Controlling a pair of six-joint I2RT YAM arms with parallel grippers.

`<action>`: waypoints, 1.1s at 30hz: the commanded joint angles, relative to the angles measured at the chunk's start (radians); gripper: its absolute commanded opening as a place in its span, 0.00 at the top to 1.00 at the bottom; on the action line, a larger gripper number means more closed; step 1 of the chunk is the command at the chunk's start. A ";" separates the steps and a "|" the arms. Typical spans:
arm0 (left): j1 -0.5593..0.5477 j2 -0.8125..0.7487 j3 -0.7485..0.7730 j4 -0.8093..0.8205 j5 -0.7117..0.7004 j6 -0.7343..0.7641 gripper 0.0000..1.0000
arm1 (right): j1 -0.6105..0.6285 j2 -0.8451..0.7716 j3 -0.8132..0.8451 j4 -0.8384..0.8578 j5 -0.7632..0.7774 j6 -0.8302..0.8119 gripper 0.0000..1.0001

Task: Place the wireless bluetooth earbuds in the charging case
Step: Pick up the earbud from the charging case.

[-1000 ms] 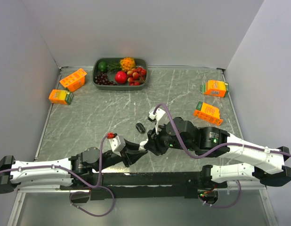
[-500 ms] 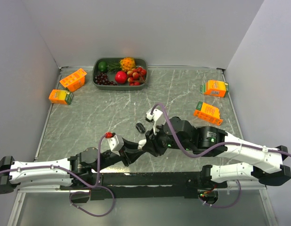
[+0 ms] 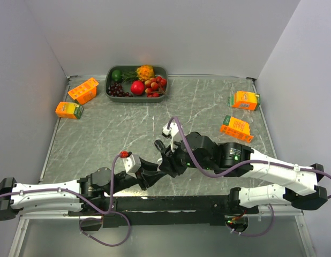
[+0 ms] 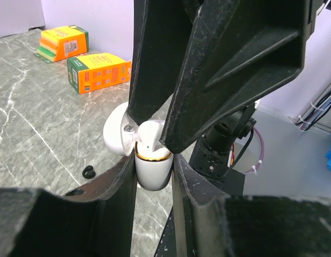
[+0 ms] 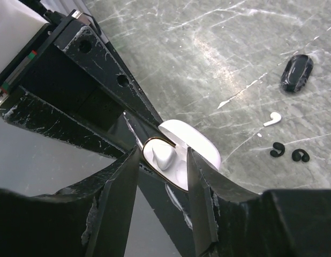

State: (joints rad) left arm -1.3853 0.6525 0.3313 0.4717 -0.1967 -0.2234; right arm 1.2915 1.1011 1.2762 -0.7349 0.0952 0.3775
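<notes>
My left gripper (image 3: 155, 174) is shut on a white charging case (image 4: 152, 172) with a gold rim, held upright with its lid (image 5: 193, 140) open. My right gripper (image 3: 165, 163) is right over the case mouth, its fingers (image 5: 118, 184) apart on either side of the rim. A white earbud (image 5: 166, 155) sits in one well of the case, and it also shows in the left wrist view (image 4: 149, 140). On the table lie another white earbud (image 5: 271, 119), two small black earbuds (image 5: 277, 150) (image 5: 300, 156) and a larger glossy black oval (image 5: 296, 72).
A green tray (image 3: 111, 88) of fruit stands at the back left. Two orange cartons (image 3: 83, 90) (image 3: 69, 110) lie at the far left and two more (image 3: 245, 100) (image 3: 236, 127) at the right. Grey walls close in both sides.
My right gripper has stayed at the case held by my left gripper. The left arm has barely moved.
</notes>
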 commanded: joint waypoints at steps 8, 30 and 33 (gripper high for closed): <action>-0.009 -0.013 -0.005 0.065 0.013 0.009 0.99 | -0.009 0.022 0.046 -0.012 -0.006 -0.009 0.64; -0.011 -0.034 -0.046 0.079 -0.018 0.002 0.99 | -0.008 -0.024 0.107 -0.040 0.026 -0.023 1.00; -0.011 -0.036 -0.049 0.081 -0.017 0.007 0.99 | -0.009 -0.038 0.112 -0.050 0.037 -0.023 1.00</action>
State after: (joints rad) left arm -1.3891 0.6308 0.2874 0.4953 -0.2073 -0.2234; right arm 1.2858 1.1000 1.3396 -0.7677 0.1024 0.3683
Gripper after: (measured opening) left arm 0.329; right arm 0.228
